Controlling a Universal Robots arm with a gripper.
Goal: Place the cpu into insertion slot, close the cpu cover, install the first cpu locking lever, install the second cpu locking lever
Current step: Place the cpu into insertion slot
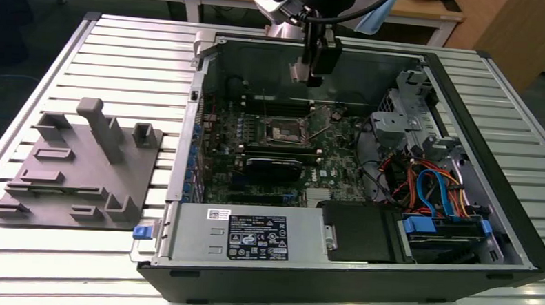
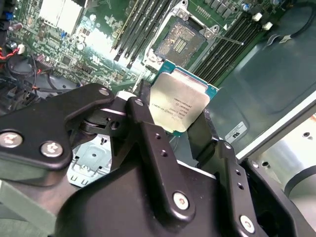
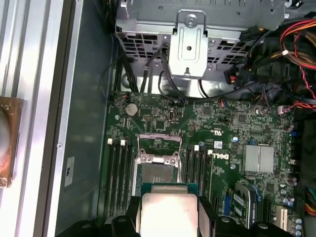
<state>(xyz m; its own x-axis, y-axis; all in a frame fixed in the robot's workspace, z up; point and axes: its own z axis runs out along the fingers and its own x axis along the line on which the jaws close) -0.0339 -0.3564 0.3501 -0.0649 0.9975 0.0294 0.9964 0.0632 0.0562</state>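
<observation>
Cpu (image 2: 178, 101) was pinched in the fingers of your gripper (image 2: 175, 116), hanging near the empty slot (image 2: 178, 42); not seated, so you had all four steps left.

An open black metal computer case (image 1: 341, 279) lies on the slatted metal tabletop (image 1: 65, 267), with a grey moulded fixture block (image 1: 78, 178) beside it on the exterior view's left. Inside, the square metal-rimmed insertion slot (image 1: 280, 132) sits on the green motherboard (image 1: 332, 158). The flat square silver cpu (image 2: 177, 106) hangs above the board near it, clamped between the gripper's (image 2: 175, 121) fingers (image 2: 143, 118).

Exterior view high; both wrist views near motherboard (image 3: 222, 123).
</observation>
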